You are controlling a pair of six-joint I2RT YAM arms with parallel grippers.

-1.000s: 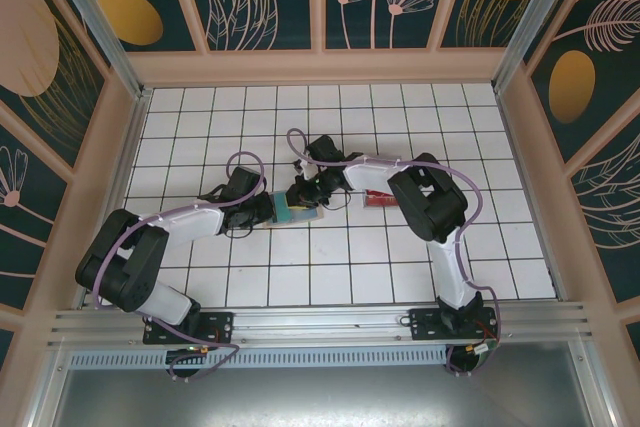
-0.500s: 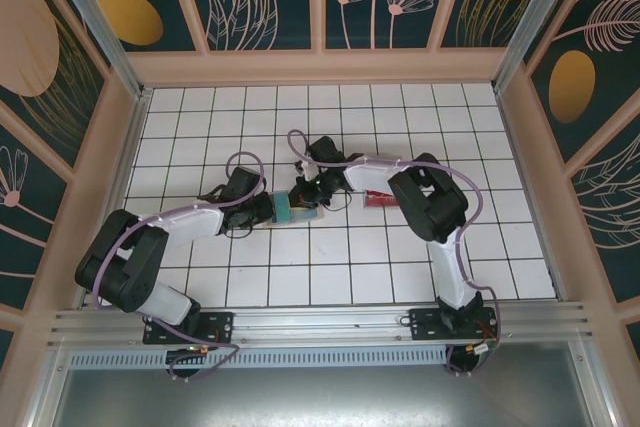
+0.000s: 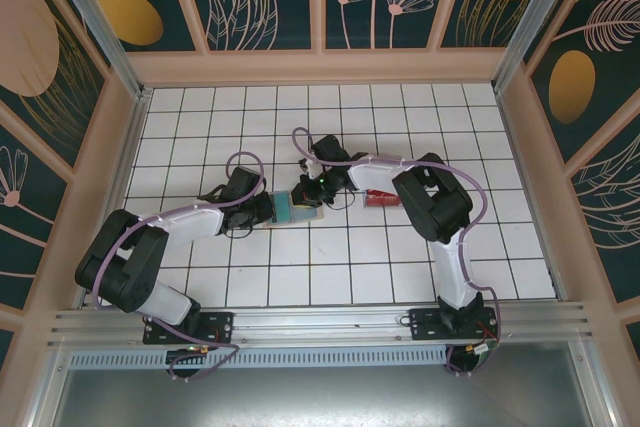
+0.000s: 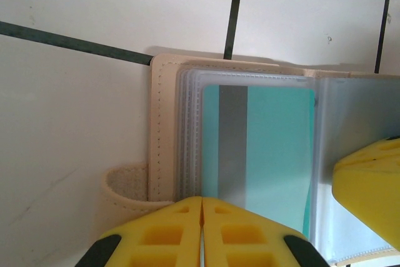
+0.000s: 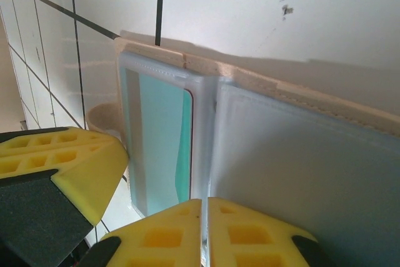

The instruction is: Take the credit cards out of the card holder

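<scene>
The white tiled counter point(image 3: 200, 127) carries everything, and both arms reach in to meet near its middle. Over the last second the right arm point(image 3: 430, 202) has drifted a little to the right, drawing its wrist slightly away from the left arm point(image 3: 180, 222), which has not moved. The card holder point(image 3: 297, 211) lies open on the counter between the two wrists, where it was a second ago. Its tan stitched cover point(image 4: 164, 123) is flat on the tiles and its clear sleeves fan out above it. A red flat piece point(image 3: 380, 199) lies on the counter just beside the right arm. It may be a card already out, though it is too small to tell. A teal card point(image 4: 275, 148) with a grey stripe sits fully inside a sleeve. The left fingers point(image 4: 199, 207) are clenched on the sleeve stack at the holder's near edge, pinning it. The right fingers point(image 5: 206, 207) are clenched on the edge of one clear sleeve. That small pull likely serves to peel the sleeves apart, so the teal card has yet to come out.
</scene>
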